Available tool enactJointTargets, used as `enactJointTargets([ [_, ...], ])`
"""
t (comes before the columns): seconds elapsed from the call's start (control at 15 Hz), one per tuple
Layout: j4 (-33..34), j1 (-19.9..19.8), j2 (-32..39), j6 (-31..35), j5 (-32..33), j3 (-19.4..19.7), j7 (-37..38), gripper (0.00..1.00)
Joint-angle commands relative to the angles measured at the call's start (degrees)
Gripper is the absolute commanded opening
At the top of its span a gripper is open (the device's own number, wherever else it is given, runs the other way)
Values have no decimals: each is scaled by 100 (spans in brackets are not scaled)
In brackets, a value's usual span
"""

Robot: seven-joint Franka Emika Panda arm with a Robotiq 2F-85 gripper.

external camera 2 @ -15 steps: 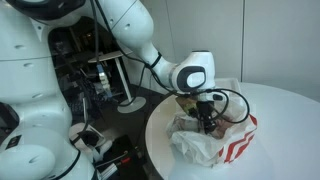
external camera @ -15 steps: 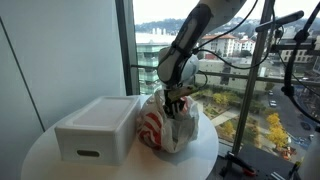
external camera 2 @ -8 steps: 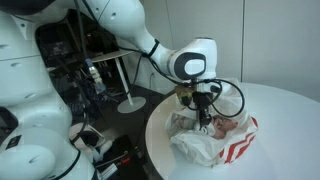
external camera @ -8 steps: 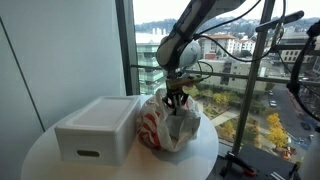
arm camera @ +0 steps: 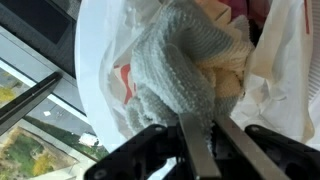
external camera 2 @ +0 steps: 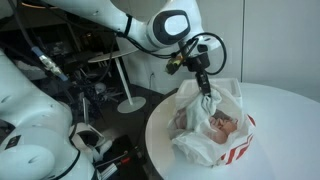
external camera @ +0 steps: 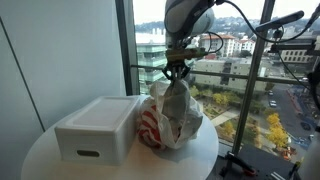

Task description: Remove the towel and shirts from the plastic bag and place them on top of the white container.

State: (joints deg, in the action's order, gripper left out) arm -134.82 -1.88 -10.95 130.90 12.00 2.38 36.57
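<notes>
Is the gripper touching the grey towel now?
Touching. The wrist view shows it: the gripper is closed on the towel, its knit edge pinched between the jaws, which are still slightly apart.

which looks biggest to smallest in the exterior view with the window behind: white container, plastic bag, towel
1. white container, largest
2. plastic bag, slightly smaller; a close call
3. towel, smallest, hanging from the end effector; its lower end is hard to tell from the bag
</notes>
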Motion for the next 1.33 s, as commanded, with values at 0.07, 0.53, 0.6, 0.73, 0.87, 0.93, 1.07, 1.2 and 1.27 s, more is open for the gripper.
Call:
enactJointTargets([
  [0.07, -319, -248, -1559, -280, 636, -587, 722, 8],
  [0.53, 580, -441, -1962, 232, 1255, -1493, 630, 9],
  [0.6, 723, -472, -1859, 435, 1376, -1594, 630, 9],
  [0.73, 1140, -543, -1377, 820, 1584, -1762, 572, 9],
  [0.87, 1655, -595, -691, 1048, 1674, -1848, 525, 9],
  [0.93, 1871, -547, -326, 1158, 1627, -1838, 435, 9],
  [1.07, 2287, -272, 335, 1243, 1352, -1729, 36, 9],
  [1.2, 2602, -21, 941, 1274, 1094, -1590, -499, 9],
  [1.27, 2705, 83, 1193, 1299, 918, -1496, -805, 9],
])
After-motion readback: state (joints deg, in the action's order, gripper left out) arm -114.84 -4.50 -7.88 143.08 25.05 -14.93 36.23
